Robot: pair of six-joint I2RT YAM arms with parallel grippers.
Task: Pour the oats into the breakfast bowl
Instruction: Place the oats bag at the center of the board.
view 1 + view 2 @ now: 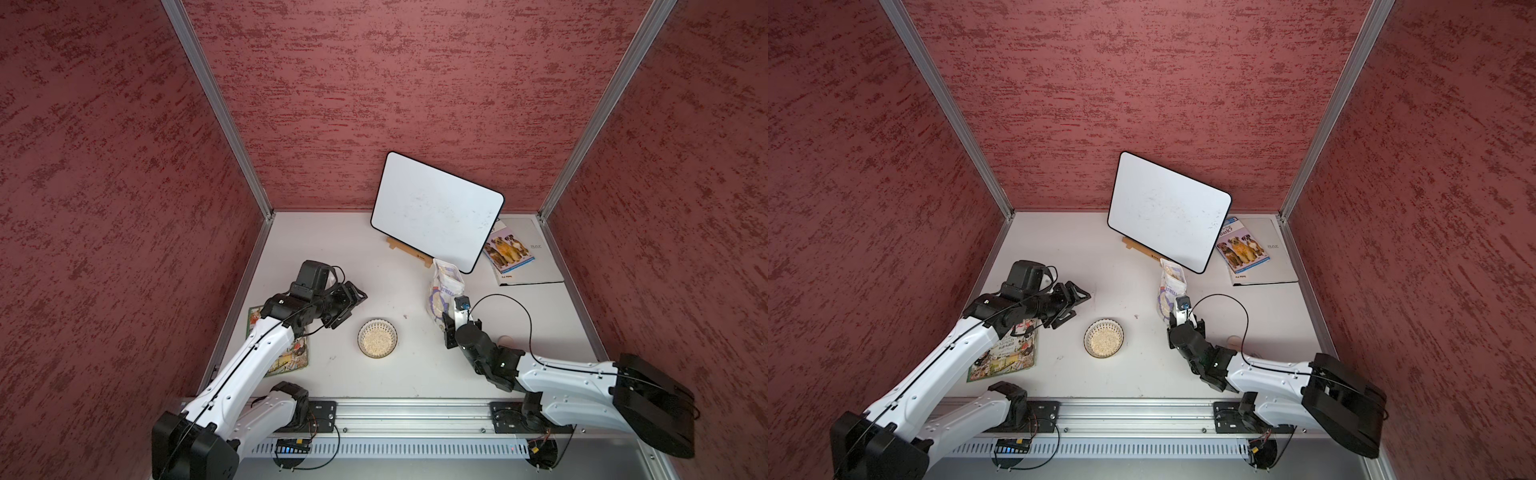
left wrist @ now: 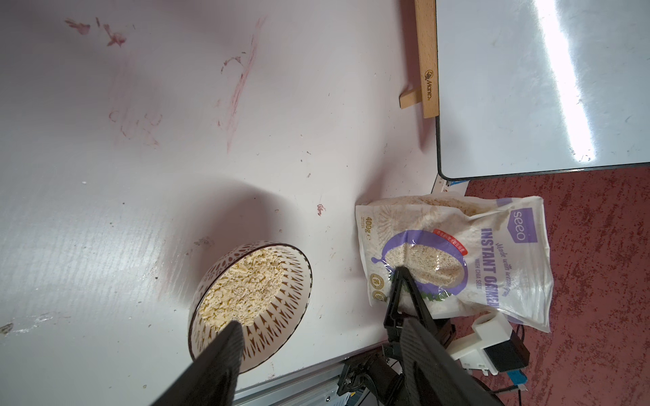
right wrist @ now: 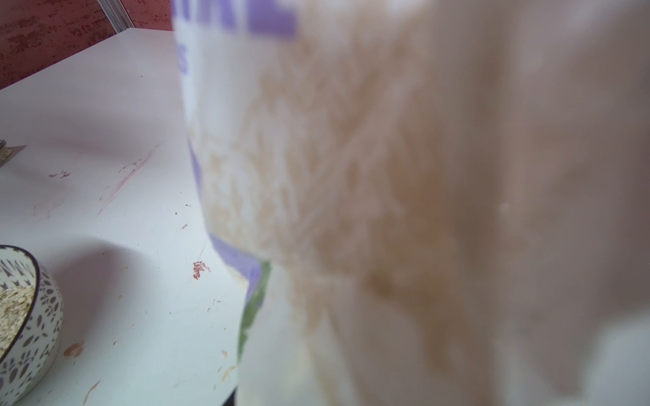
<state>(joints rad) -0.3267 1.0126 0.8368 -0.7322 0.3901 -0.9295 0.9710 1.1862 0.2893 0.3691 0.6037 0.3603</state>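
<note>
The clear oatmeal pouch with white label and purple-blue lettering (image 1: pixel 445 286) stands upright on the far right side of the small white lattice-patterned bowl (image 1: pixel 365 329), which holds pale oat flakes (image 1: pixel 377 344). The right gripper (image 1: pixel 453 323) is clamped on the pouch's lower part. The left gripper (image 1: pixel 352 306) hovers left of the bowl, jaws apart. Behind them, a white board (image 1: pixel 436 212) leans on a wooden easel (image 1: pixel 405 246).
</note>
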